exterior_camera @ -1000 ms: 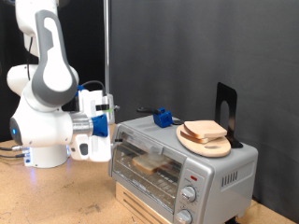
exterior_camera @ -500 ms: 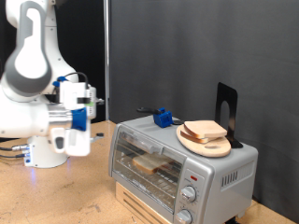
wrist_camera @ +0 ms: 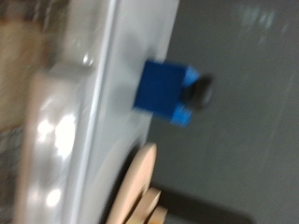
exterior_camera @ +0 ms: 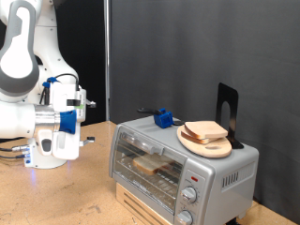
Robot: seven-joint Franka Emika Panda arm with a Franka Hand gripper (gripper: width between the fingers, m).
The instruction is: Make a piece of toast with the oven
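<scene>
My gripper (exterior_camera: pixel 58 142) hangs well clear of oven (exterior_camera: pixel 178 161), jaws open. Exterior view shows piece of toast (exterior_camera: pixel 150 166) behind shut door; wrist view blue block (wrist_camera: pixel 165 91) and plate with bread slices on oven top.

— Where's the oven (exterior_camera: pixel 183 167) relative to the fingers (exterior_camera: pixel 89 105)?
— Well apart from them, toward the exterior view's right and lower, standing on the counter (exterior_camera: pixel 56 199).
— And on top of the oven?
— Nearest the fingers, a small block (exterior_camera: pixel 165 117); farther from them, a round wooden plate (exterior_camera: pixel 208 144) carrying two bread slices (exterior_camera: pixel 205 130); beyond that, farthest from the fingers, an upright stand (exterior_camera: pixel 226 111).
— Inside the oven?
— The piece of toast (exterior_camera: pixel 151 165), lying on the rack behind the closed door.
</scene>
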